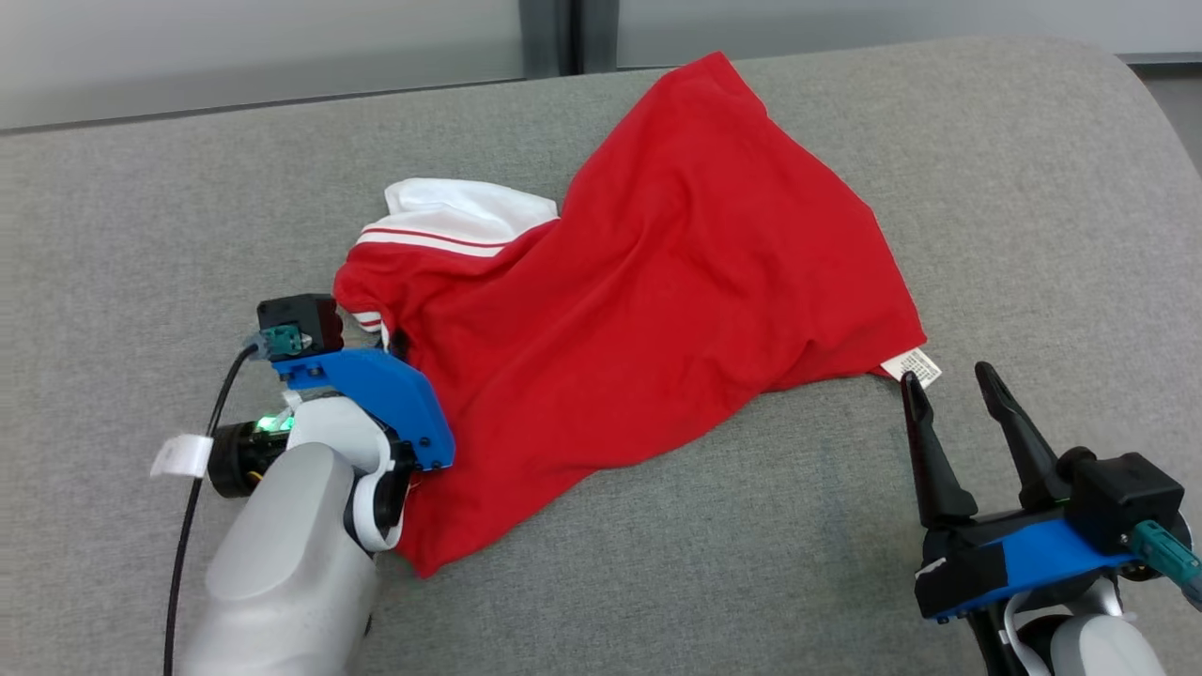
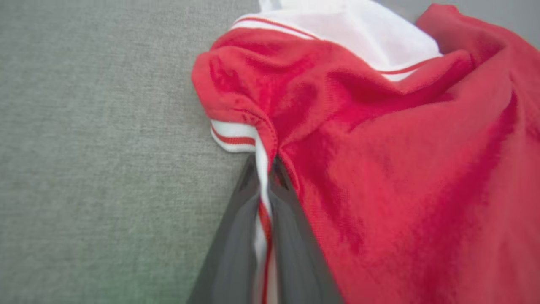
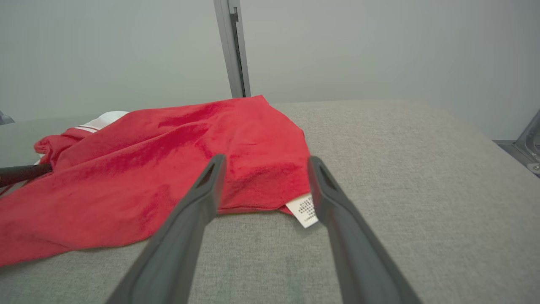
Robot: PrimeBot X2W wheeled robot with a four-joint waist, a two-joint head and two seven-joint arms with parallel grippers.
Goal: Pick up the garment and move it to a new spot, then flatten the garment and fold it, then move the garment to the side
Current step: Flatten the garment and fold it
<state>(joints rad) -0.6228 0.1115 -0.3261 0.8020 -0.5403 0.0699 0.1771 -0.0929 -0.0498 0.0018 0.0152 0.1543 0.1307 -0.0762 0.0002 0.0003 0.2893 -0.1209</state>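
We see the grey padded surface (image 1: 188, 188) with the red garment (image 1: 676, 282) crumpled across its middle, not lifted, flattened or folded. Left gripper (image 2: 263, 165) is pinched tight on the white-striped sleeve cuff (image 2: 234, 141) at the garment's left edge. Right gripper (image 1: 947, 376) is spread wide and empty, tips just beside the white label (image 1: 916, 364). We judge only the first grab is made; lift, move, flatten, fold and set-aside are all left
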